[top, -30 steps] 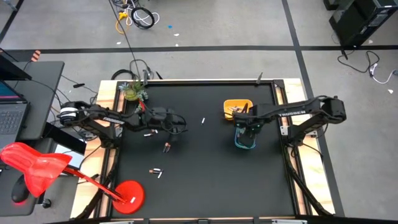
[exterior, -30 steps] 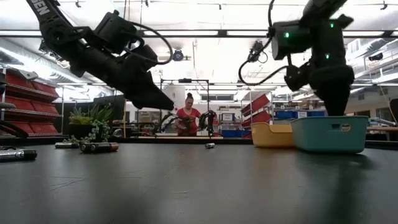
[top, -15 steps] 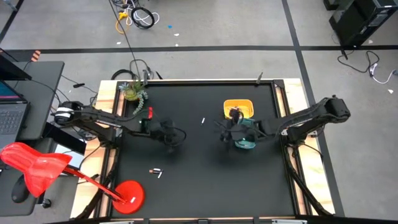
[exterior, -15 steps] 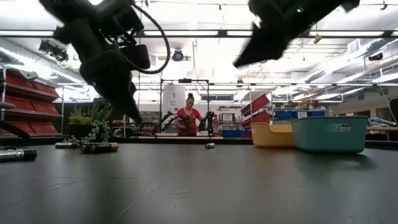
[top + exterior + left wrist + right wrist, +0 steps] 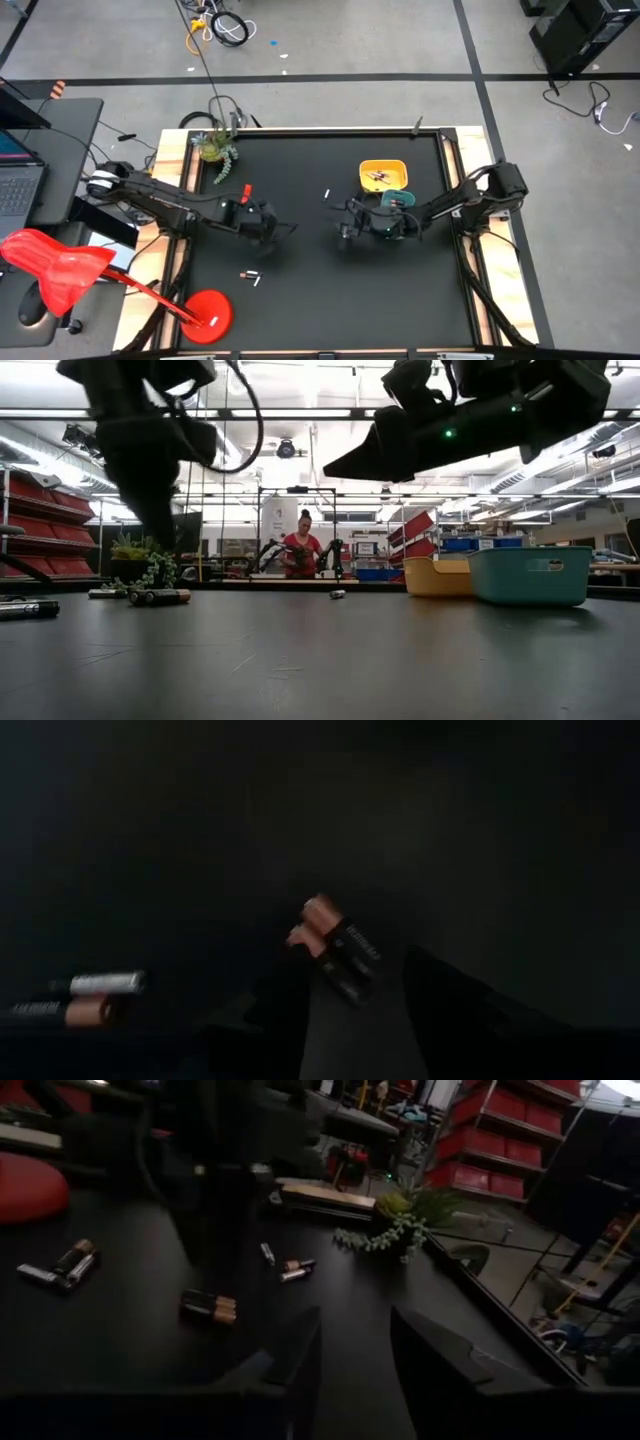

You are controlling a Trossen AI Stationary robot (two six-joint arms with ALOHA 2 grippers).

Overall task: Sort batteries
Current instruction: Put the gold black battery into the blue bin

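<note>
High view showed you the black table (image 5: 320, 290), with the yellow tray (image 5: 383, 174) and teal tray (image 5: 396, 200) at its right side. The left gripper (image 5: 270, 232) pointed down with fingers apart around two dark batteries (image 5: 340, 955) lying on the mat. The right gripper (image 5: 345, 221) hung over the middle, fingers parted and empty, while two batteries (image 5: 252, 276) lay close together nearer the front.

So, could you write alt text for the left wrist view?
The left hand hangs over two dark batteries with copper ends on the black table. Two more batteries, one silver, one dark, lie side by side farther off.
</note>
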